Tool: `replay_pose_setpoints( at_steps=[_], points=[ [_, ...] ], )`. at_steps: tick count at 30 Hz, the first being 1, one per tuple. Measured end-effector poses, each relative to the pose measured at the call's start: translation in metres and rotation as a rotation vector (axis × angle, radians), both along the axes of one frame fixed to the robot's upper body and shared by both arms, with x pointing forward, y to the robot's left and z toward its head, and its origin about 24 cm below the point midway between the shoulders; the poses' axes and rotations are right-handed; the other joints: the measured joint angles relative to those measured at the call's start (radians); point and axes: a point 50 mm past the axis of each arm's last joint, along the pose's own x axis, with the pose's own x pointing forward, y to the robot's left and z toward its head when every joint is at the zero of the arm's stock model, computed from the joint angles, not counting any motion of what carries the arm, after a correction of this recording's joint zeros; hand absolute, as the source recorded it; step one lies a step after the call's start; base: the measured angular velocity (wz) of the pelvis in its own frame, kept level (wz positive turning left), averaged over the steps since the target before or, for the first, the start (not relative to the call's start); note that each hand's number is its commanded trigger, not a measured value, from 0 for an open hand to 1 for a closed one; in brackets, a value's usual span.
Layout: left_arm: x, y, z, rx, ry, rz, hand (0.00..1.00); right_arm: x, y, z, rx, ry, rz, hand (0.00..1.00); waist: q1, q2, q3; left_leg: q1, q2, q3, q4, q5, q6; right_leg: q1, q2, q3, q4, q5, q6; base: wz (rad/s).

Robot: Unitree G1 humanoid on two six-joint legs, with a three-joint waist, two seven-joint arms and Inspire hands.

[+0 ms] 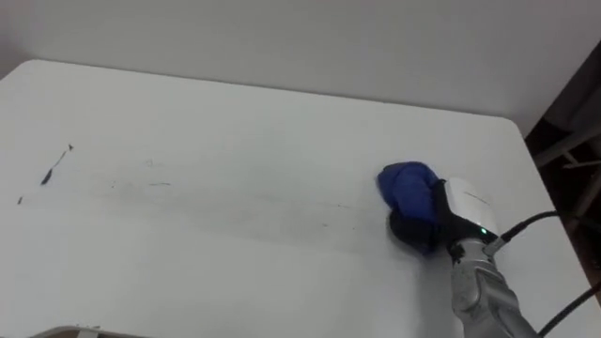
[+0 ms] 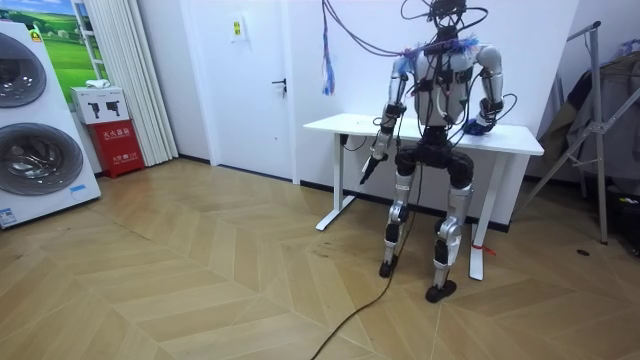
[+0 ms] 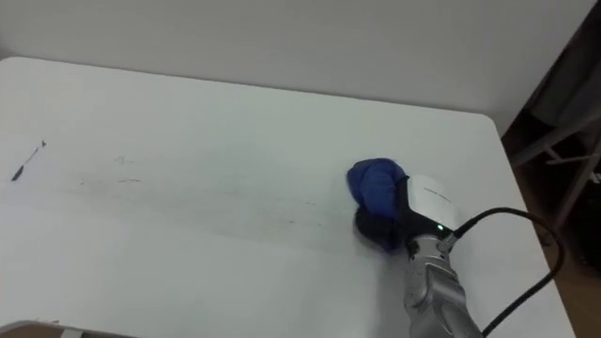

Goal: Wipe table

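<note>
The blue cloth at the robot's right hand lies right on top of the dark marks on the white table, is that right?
No. The blue cloth is at the right hand on the white table, but not on the dark marks: those lie near the table's left edge, the cloth toward its right end. The left eye view shows it.

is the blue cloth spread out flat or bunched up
Bunched up: the blue cloth sits as a rounded wad on the white table, right against the right hand, not laid flat.
</note>
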Motion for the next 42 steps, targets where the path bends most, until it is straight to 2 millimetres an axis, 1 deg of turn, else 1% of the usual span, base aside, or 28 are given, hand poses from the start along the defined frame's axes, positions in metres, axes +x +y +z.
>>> replay_pose_setpoints(
  at_steps=[1, 3, 6, 10, 14, 19, 21, 24, 26, 27, 28, 31, 32, 33, 34, 35, 36, 37, 38, 39, 40, 41, 42],
  points=[
    [-0.002, 0.000, 0.000, -0.002, 0.005, 0.000, 0.00, 0.000, -0.001, 0.000, 0.000, 0.001, -0.002, 0.00, -0.004, 0.000, 0.0000, 0.000, 0.000, -0.002, 0.001, 0.000, 0.000, 0.001, 0.000, -0.003, 0.000, 0.000, 0.000, 0.09],
    [-0.009, 0.000, 0.000, -0.001, 0.022, -0.003, 0.00, -0.003, -0.003, -0.005, 0.004, 0.009, -0.012, 0.00, -0.024, 0.002, -0.0002, 0.000, -0.001, -0.008, 0.004, -0.002, 0.000, 0.006, 0.000, -0.012, -0.001, 0.000, 0.000, 0.08],
    [-0.011, 0.004, 0.001, 0.008, 0.029, -0.006, 0.00, -0.007, -0.004, -0.005, -0.004, -0.010, 0.003, 0.00, -0.033, 0.004, -0.0003, -0.001, -0.001, -0.011, 0.003, -0.002, -0.001, 0.007, 0.000, -0.015, -0.004, 0.000, 0.000, 0.02],
    [-0.008, 0.005, 0.001, 0.005, 0.023, -0.009, 0.00, -0.006, -0.002, -0.005, -0.017, -0.017, 0.022, 0.00, -0.037, 0.005, -0.0007, -0.003, -0.001, -0.007, 0.002, -0.002, -0.001, 0.003, 0.000, -0.009, -0.004, 0.000, 0.000, -0.02],
    [-0.005, -0.001, 0.000, -0.023, 0.008, -0.003, 0.00, -0.006, 0.000, -0.003, -0.005, -0.032, 0.036, 0.00, -0.046, 0.009, -0.0023, -0.005, -0.001, -0.006, 0.003, -0.004, 0.000, 0.000, 0.000, -0.009, -0.003, 0.000, 0.000, 0.00],
    [0.006, -0.004, -0.001, -0.026, -0.022, -0.002, 0.00, -0.009, -0.001, -0.001, -0.005, -0.052, 0.035, 0.00, -0.050, 0.020, -0.0032, -0.005, -0.001, -0.007, 0.001, -0.004, 0.000, 0.000, -0.001, -0.025, -0.004, 0.000, 0.000, 0.00],
    [0.013, -0.004, 0.000, -0.026, -0.047, 0.001, 0.00, -0.010, -0.001, 0.003, -0.004, -0.069, 0.037, 0.00, -0.053, 0.023, -0.0026, -0.003, -0.001, -0.006, -0.002, -0.004, 0.000, 0.000, -0.001, -0.024, -0.004, 0.000, 0.000, 0.00],
    [0.013, -0.004, 0.001, -0.033, -0.068, 0.016, 0.00, -0.010, 0.002, 0.007, 0.017, -0.085, 0.052, 0.00, -0.074, 0.022, -0.0023, -0.002, -0.001, -0.004, -0.004, -0.004, 0.000, -0.001, -0.001, -0.019, -0.003, 0.000, 0.001, 0.00],
    [0.016, -0.004, 0.002, -0.039, -0.086, 0.030, 0.00, -0.013, 0.002, 0.011, 0.036, -0.092, 0.051, 0.00, -0.078, 0.020, -0.0015, -0.001, -0.001, -0.001, -0.009, -0.003, 0.000, -0.005, -0.001, -0.016, -0.003, -0.001, 0.002, -0.08],
    [0.017, -0.003, 0.002, -0.045, -0.093, 0.042, 0.00, -0.015, 0.001, 0.014, 0.049, -0.095, 0.051, 0.00, -0.078, 0.019, -0.0025, 0.000, -0.001, 0.010, -0.013, -0.003, 0.000, -0.010, -0.001, 0.001, -0.004, -0.003, 0.004, -0.15],
    [0.017, -0.003, 0.002, -0.047, -0.096, 0.047, 0.00, -0.015, 0.001, 0.016, 0.055, -0.101, 0.053, 0.00, -0.079, 0.020, -0.0026, -0.001, -0.001, 0.013, -0.014, -0.003, 0.000, -0.014, -0.001, 0.007, -0.003, -0.003, 0.004, -0.19],
    [0.016, 0.005, 0.004, -0.049, -0.114, 0.089, 0.00, -0.014, -0.005, 0.029, 0.099, -0.139, 0.040, 0.00, -0.099, 0.015, -0.0004, -0.003, -0.001, 0.025, -0.019, -0.003, 0.000, -0.024, -0.002, 0.023, -0.003, -0.003, 0.004, -0.13],
    [0.015, 0.009, 0.005, -0.044, -0.123, 0.110, 0.00, -0.012, -0.011, 0.037, 0.102, -0.177, 0.014, 0.00, -0.103, 0.013, -0.0013, 0.000, -0.001, 0.036, -0.024, -0.003, 0.001, -0.031, -0.002, 0.037, -0.003, -0.003, 0.004, -0.18],
    [0.012, 0.013, 0.006, -0.034, -0.132, 0.135, 0.00, -0.009, -0.021, 0.047, 0.108, -0.227, -0.020, 0.00, -0.108, 0.011, -0.0008, 0.000, -0.001, 0.040, -0.029, -0.002, 0.002, -0.034, -0.002, 0.042, -0.004, -0.003, 0.004, -0.15],
    [0.010, 0.015, 0.006, -0.029, -0.134, 0.149, 0.00, -0.009, -0.025, 0.052, 0.113, -0.250, -0.039, 0.00, -0.113, 0.010, -0.0003, 0.001, -0.001, 0.040, -0.030, -0.002, 0.002, -0.034, -0.002, 0.044, -0.003, -0.003, 0.004, 0.00],
    [0.007, 0.020, 0.007, -0.018, -0.138, 0.176, 0.00, -0.008, -0.035, 0.062, 0.119, -0.299, -0.076, 0.00, -0.130, 0.006, -0.0007, 0.002, -0.001, 0.036, -0.029, -0.002, 0.002, -0.032, -0.002, 0.043, -0.003, -0.003, 0.004, 0.05],
    [0.004, 0.024, 0.008, -0.011, -0.141, 0.194, 0.00, -0.007, -0.045, 0.073, 0.115, -0.349, -0.105, 0.00, -0.141, 0.001, 0.0007, 0.003, -0.001, 0.035, -0.029, -0.002, 0.002, -0.032, -0.002, 0.043, -0.004, -0.003, 0.004, 0.05],
    [0.002, 0.025, 0.008, -0.009, -0.138, 0.203, 0.00, -0.008, -0.050, 0.078, 0.107, -0.371, -0.116, 0.00, -0.150, -0.002, 0.0013, 0.004, -0.001, 0.035, -0.029, -0.002, 0.002, -0.032, -0.002, 0.043, -0.004, -0.003, 0.004, 0.00],
    [-0.004, 0.026, 0.007, -0.007, -0.125, 0.213, 0.00, -0.009, -0.064, 0.086, 0.087, -0.414, -0.145, 0.00, -0.158, -0.005, 0.0020, 0.006, -0.002, 0.034, -0.032, -0.002, 0.002, -0.032, -0.002, 0.047, -0.004, -0.003, 0.004, 0.00],
    [-0.009, 0.027, 0.007, -0.008, -0.114, 0.228, 0.00, -0.012, -0.078, 0.093, 0.069, -0.451, -0.193, 0.00, -0.161, -0.007, 0.0025, 0.012, -0.003, 0.036, -0.034, -0.003, 0.002, -0.030, -0.002, 0.047, -0.004, -0.003, 0.004, 0.00],
    [-0.012, 0.027, 0.006, -0.007, -0.108, 0.235, 0.00, -0.014, -0.083, 0.095, 0.062, -0.469, -0.218, 0.00, -0.164, -0.009, 0.0033, 0.017, -0.003, 0.036, -0.035, -0.003, 0.003, -0.028, -0.002, 0.047, -0.004, -0.003, 0.004, -0.03],
    [-0.017, 0.028, 0.006, -0.006, -0.099, 0.245, 0.00, -0.017, -0.092, 0.098, 0.056, -0.502, -0.261, 0.00, -0.180, -0.011, 0.0039, 0.020, -0.003, 0.036, -0.035, -0.003, 0.003, -0.026, -0.002, 0.047, -0.004, -0.003, 0.004, 0.00],
    [-0.021, 0.028, 0.006, -0.007, -0.092, 0.252, 0.00, -0.020, -0.098, 0.100, 0.043, -0.526, -0.296, 0.00, -0.189, -0.011, 0.0039, 0.021, -0.003, 0.036, -0.034, -0.003, 0.003, -0.025, -0.003, 0.047, -0.004, -0.003, 0.004, 0.00]
  ],
)
